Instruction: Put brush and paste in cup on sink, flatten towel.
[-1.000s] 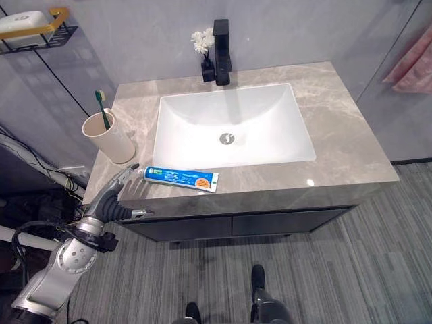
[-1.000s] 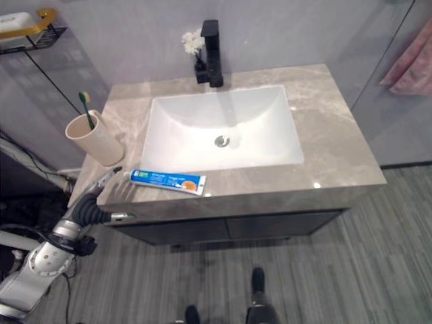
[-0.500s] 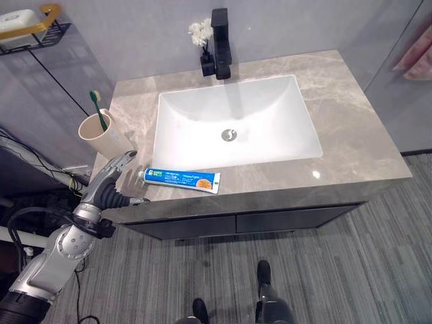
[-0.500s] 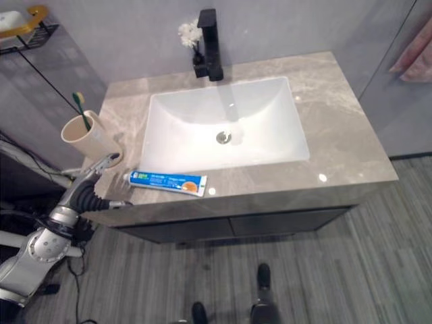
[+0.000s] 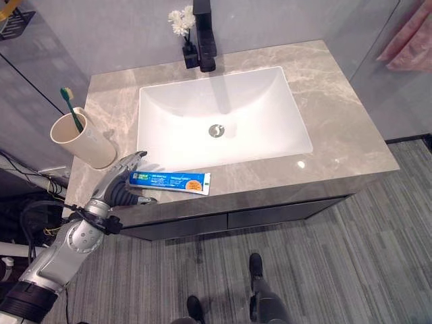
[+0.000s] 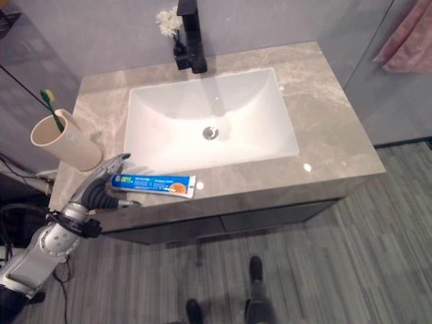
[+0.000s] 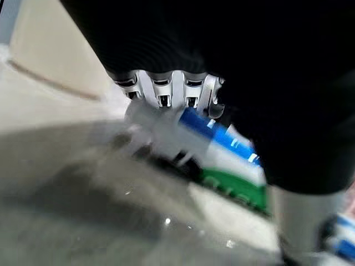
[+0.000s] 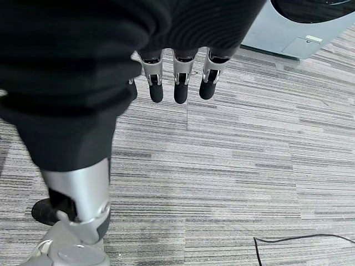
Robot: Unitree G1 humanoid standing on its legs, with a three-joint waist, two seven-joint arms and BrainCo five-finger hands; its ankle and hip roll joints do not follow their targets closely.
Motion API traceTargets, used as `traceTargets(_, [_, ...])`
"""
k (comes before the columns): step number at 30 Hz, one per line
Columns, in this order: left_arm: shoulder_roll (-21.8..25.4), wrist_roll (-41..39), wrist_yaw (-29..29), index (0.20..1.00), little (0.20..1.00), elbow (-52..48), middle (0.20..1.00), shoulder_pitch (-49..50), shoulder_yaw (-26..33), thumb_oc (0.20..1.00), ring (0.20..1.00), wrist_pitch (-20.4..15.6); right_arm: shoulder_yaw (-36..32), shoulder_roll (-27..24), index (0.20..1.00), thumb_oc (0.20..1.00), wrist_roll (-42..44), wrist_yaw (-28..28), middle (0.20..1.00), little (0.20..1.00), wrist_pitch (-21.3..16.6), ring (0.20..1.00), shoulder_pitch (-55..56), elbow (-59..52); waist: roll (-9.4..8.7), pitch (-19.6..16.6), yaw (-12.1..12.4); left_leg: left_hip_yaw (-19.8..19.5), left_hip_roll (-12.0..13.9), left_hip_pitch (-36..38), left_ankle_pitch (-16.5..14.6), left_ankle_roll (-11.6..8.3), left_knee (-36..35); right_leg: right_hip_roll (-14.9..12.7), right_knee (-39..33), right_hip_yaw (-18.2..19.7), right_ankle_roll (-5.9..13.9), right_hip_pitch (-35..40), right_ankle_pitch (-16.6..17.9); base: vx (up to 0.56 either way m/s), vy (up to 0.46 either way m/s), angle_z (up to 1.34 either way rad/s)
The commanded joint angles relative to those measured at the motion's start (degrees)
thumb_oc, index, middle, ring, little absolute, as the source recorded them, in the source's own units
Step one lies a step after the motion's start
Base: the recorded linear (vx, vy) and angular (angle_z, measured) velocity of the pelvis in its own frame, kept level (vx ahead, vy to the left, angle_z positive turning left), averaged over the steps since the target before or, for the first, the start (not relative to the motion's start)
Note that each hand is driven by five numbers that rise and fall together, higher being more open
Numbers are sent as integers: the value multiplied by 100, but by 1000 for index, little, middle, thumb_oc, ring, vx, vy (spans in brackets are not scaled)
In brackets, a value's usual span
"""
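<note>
A blue, white and green toothpaste tube (image 5: 169, 181) lies flat on the counter's front strip, before the basin. My left hand (image 5: 120, 187) is at its cap end, fingers (image 5: 135, 159) stretched past the far side and thumb on the near side, open. Up close, the left wrist view has the tube (image 7: 222, 155) right under the fingers (image 7: 166, 93). A beige cup (image 5: 79, 140) holding a green toothbrush (image 5: 67, 108) stands on the counter's left end. A pink towel (image 5: 408, 47) hangs at the far right. My right hand (image 8: 178, 88) hangs open above the floor.
The white basin (image 5: 223, 118) sits in the grey marble counter (image 5: 337, 135), with a black tap (image 5: 204, 40) and white flowers (image 5: 179, 20) behind it. Grey striped floor (image 5: 337, 270) lies in front of the cabinet.
The camera has shifted. My left hand has come forward along the counter edge, and its fingers and thumb now bracket the tube's cap end.
</note>
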Motion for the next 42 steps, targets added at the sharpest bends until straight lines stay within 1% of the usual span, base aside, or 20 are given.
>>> traceTargets(1, [150,-20,67,1000,1000,33,1000,-316,92,1000,1000,-54,87,-18,1000,1000,220,-122,1000,1000,-19,1000,-99,-93,17,64,-92,-535,357,-769,654,-220,52,-378,13,89,522,445,-316,0,0,0])
traceTargets(8, [172,-10,-17,1000,1000,135,1000,-354,-19,1000,1000,-18,103,-27,1000,1000,207,-123,1000,1000,-17,1000,-107,-105,1,72,-104,-543,392,-743,650,-231,52,-358,13,83,510,469,-343,0,0,0])
traceTargets(11, [401,-35,-350,1000,1000,142,1000,-423,-243,1000,1000,47,109,-100,1000,1000,203,-88,1000,1000,-15,1000,-126,-140,3,87,-114,-538,405,-751,659,-239,52,-340,13,76,511,463,-343,0,0,0])
traceTargets(12, [584,-54,-530,1000,1000,111,1000,-486,-378,1000,1000,42,128,-133,1000,1000,203,-55,1000,1000,-19,1000,-126,-155,10,84,-127,-530,413,-740,656,-242,52,-332,13,90,509,466,-345,0,0,0])
traceTargets(13, [657,-70,-615,1000,1000,119,1000,-521,-441,1000,1000,42,139,-143,1000,1000,189,-37,1000,1000,-13,1000,-123,-164,12,80,-129,-522,416,-733,656,-245,52,-329,13,102,507,471,-348,0,0,0])
traceTargets(25, [888,-94,-855,1000,1000,247,1000,-808,-748,1000,1000,58,159,-147,1000,1000,185,53,1000,1000,-20,1000,-119,-154,39,91,-173,-465,451,-671,647,-262,52,-296,13,140,500,480,-365,1,0,0])
traceTargets(26, [888,-94,-855,937,937,250,937,-813,-753,937,937,58,158,-147,1000,1000,185,53,1000,1000,-21,1000,-119,-154,39,92,-171,-464,452,-671,648,-263,52,-295,13,140,500,480,-365,0,0,0])
traceTargets(28, [876,-80,-867,890,890,258,890,-809,-768,890,890,62,153,-141,1000,1000,183,57,1000,1000,-20,1000,-107,-150,40,100,-174,-456,455,-664,646,-264,52,-288,13,145,499,482,-368,0,0,0])
traceTargets(29, [879,-70,-872,884,884,269,884,-822,-787,884,884,65,156,-141,1000,1000,184,58,1000,1000,-19,1000,-105,-152,42,101,-175,-450,459,-659,646,-265,52,-288,13,145,497,486,-372,0,0,0])
traceTargets(30, [886,-60,-893,815,815,300,815,-843,-807,815,815,65,154,-142,1000,1000,182,62,1000,1000,-18,1000,-104,-155,44,106,-179,-443,460,-652,642,-266,52,-287,13,146,496,489,-374,0,0,0])
traceTargets(31, [885,-42,-915,793,793,315,793,-852,-835,793,793,68,151,-149,1000,1000,185,70,1000,1000,-14,1000,-95,-149,49,108,-184,-440,465,-638,638,-269,52,-288,13,148,500,492,-377,0,0,0])
traceTargets(33, [879,-35,-924,677,677,330,677,-857,-849,677,677,69,147,-152,1000,1000,186,76,1000,1000,-15,1000,-89,-148,50,109,-181,-438,468,-627,634,-270,52,-286,13,150,498,499,-379,0,0,0])
traceTargets(34, [863,-33,-939,642,642,339,642,-866,-870,642,642,72,140,-151,1000,1000,192,81,1000,1000,-17,1000,-82,-152,56,109,-186,-434,466,-610,633,-271,52,-285,13,151,493,508,-382,0,0,0])
traceTargets(36, [855,-28,-940,649,649,356,649,-873,-884,649,649,71,132,-146,1000,1000,198,79,1000,1000,-21,1000,-70,-155,59,110,-183,-434,471,-602,631,-271,52,-284,13,148,493,516,-387,0,0,0])
traceTargets(37, [835,-3,-943,620,620,399,620,-884,-934,620,620,73,130,-146,1000,1000,201,73,1000,1000,-22,1000,-53,-164,64,110,-185,-433,470,-596,632,-269,52,-287,13,141,489,529,-387,0,0,0])
traceTargets(38, [833,-3,-942,620,620,402,620,-890,-940,620,620,72,128,-146,1000,1000,201,73,1000,1000,-21,1000,-51,-165,64,110,-184,-434,470,-595,632,-269,52,-287,13,140,489,531,-387,0,0,0])
traceTargets(39, [827,2,-963,589,589,401,589,-893,-971,589,589,77,125,-145,1000,1000,206,72,1000,1000,-25,1000,-42,-174,63,110,-185,-439,473,-590,631,-268,52,-286,13,139,487,542,-391,0,0,0])
traceTargets(41, [801,2,-989,573,573,425,573,-906,-1019,573,573,86,130,-139,1000,1000,220,70,1000,1000,-27,1000,-43,-176,66,108,-188,-440,469,-586,629,-266,52,-283,13,132,484,552,-396,0,0,0])
traceTargets(42, [795,-2,-1026,545,545,440,545,-917,-1066,545,545,88,134,-140,1000,1000,234,75,1000,1000,-35,1000,-34,-182,72,108,-192,-441,469,-577,628,-266,52,-285,13,118,481,567,-403,0,0,0])
